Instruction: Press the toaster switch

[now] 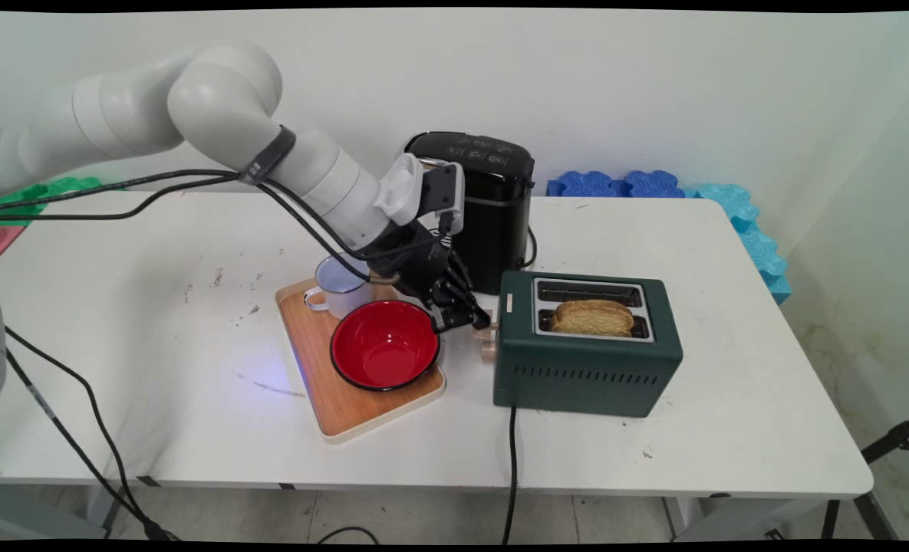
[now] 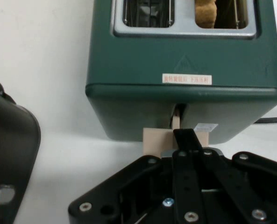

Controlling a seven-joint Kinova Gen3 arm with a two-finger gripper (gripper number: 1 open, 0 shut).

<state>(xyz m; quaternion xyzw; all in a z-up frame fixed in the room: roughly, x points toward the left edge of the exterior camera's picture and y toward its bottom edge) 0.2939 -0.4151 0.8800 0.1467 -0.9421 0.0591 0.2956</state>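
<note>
toaster lever (image 2: 157, 140), a pale, stiff little tab, juts from the end of the green toaster (image 1: 586, 345) beside the wooden tray (image 1: 347, 410). your gripper (image 2: 188, 140) sits pinched narrow right on it. expect firm spring resistance; press flat on its top. bread (image 1: 592, 317) stands in one slot.
</note>
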